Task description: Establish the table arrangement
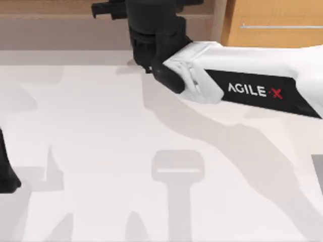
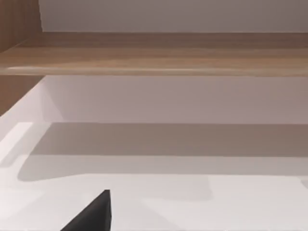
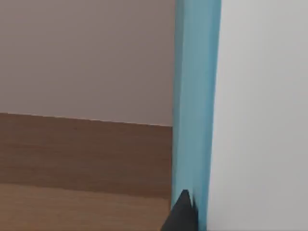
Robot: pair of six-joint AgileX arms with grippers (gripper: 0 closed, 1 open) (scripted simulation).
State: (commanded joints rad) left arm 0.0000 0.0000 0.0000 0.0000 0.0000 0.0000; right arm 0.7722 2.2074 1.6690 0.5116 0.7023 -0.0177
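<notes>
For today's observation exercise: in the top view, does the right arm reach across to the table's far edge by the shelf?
Yes: the right arm stretches from the right across the white table to its far edge.

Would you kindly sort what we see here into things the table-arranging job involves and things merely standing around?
Part of the job:
- table
- right arm, reaching to the table's far edge
- blue book beside the right tool

Just around:
- brown wooden shelf
- orange drawer cabinet
- left arm, at the table's left edge
</notes>
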